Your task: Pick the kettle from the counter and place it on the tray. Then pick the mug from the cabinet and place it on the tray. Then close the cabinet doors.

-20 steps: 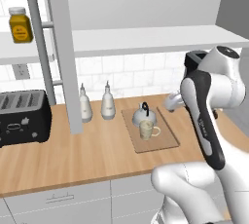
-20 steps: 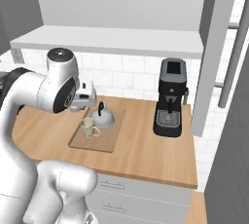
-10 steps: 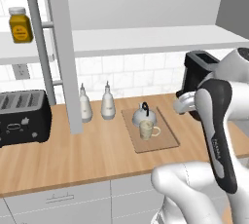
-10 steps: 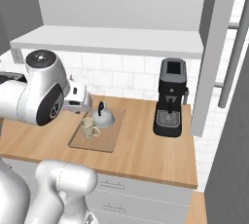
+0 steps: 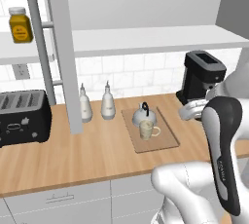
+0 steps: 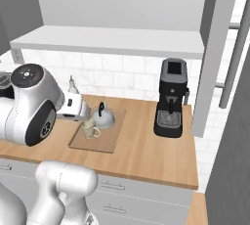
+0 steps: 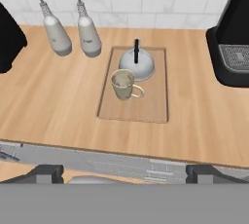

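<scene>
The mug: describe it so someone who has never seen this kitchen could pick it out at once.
Start at the long wooden counter and find the flat tan tray between the two white bottles and the black coffee machine. The mug stands upright on it, in front of the domed grey kettle. It alone is cream, open-topped, with a side handle.

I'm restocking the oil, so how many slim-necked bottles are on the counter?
2. The left bottle and the right bottle stand side by side against the tiled wall, just left of the tray, between it and the toaster. Nothing hides others.
</scene>
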Controlling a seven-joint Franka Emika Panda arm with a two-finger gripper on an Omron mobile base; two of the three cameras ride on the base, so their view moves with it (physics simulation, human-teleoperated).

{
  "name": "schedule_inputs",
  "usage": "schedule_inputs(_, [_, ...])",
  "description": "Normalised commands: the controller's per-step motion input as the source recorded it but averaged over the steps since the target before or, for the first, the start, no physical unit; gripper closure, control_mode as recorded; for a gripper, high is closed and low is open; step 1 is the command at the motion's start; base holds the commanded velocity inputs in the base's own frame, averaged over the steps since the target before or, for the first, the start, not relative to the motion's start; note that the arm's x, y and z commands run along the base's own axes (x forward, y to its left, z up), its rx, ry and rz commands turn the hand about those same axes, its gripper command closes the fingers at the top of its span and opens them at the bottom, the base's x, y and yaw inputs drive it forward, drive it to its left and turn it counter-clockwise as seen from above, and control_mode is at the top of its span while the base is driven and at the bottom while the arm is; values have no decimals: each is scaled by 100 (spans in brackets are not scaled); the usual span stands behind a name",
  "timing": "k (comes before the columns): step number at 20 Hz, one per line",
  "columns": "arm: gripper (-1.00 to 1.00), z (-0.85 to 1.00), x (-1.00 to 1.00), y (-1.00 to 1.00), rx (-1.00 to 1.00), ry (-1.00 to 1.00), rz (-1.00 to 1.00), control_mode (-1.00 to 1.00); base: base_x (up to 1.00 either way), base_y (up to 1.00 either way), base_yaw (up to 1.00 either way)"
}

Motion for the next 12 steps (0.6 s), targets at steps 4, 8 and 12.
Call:
schedule_inputs(4, [-100,0,-13,-4,0,0,-4,-100,0,0,0])
schedule_inputs(8, [-100,0,-20,-8,0,0,-2,-100,0,0,0])
schedule_inputs(12, [-100,5,-37,-30,0,-2,-5,-100,0,0,0])
